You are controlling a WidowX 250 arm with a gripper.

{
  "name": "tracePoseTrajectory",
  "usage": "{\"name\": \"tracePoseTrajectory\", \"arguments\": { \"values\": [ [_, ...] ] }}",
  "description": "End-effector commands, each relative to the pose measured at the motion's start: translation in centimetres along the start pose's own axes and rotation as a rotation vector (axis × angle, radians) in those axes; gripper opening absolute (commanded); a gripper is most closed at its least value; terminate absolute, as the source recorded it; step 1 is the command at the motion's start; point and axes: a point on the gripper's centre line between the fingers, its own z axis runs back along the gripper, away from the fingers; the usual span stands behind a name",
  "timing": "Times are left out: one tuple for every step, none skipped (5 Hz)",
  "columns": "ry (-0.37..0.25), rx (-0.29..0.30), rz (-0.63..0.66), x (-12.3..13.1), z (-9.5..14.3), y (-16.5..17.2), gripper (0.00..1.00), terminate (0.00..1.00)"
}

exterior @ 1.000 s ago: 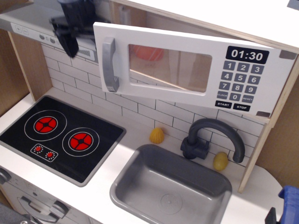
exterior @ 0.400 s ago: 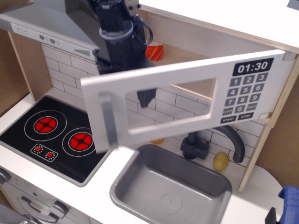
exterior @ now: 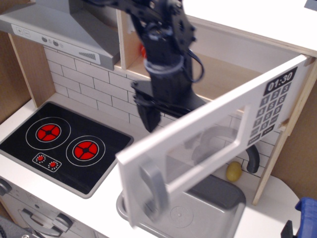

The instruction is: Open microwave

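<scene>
The wide white wood-edged toy microwave (exterior: 257,106) has its door swung far out toward seven o'clock. The black gripper (exterior: 148,116) sits behind the door; whether it grips anything is unclear. Opening looks nearly complete; next, withdraw clear.

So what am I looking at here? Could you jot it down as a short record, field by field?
setting: toy kitchen
microwave: white door swung wide open, hinged at the right
handle: grey bar at the door's free edge
gripper: black, behind the door, holding nothing
stove: two red burners, left
sink: grey, under the door
yellow toy: beside the tap
</scene>
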Motion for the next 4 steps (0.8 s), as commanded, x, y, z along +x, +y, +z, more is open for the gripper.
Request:
{"name": "tracePoseTrajectory", "arguments": {
  "values": [
    [-0.045, 0.012, -0.035, -1.0, 0.7, -4.8, 1.00, 0.00],
    [-0.015, 0.014, -0.025, -0.4, 1.5, -3.7, 1.00, 0.00],
    [-0.015, 0.014, -0.025, -0.4, 1.5, -3.7, 1.00, 0.00],
    [-0.015, 0.014, -0.025, -0.4, 1.5, -3.7, 1.00, 1.00]
  ]
}}
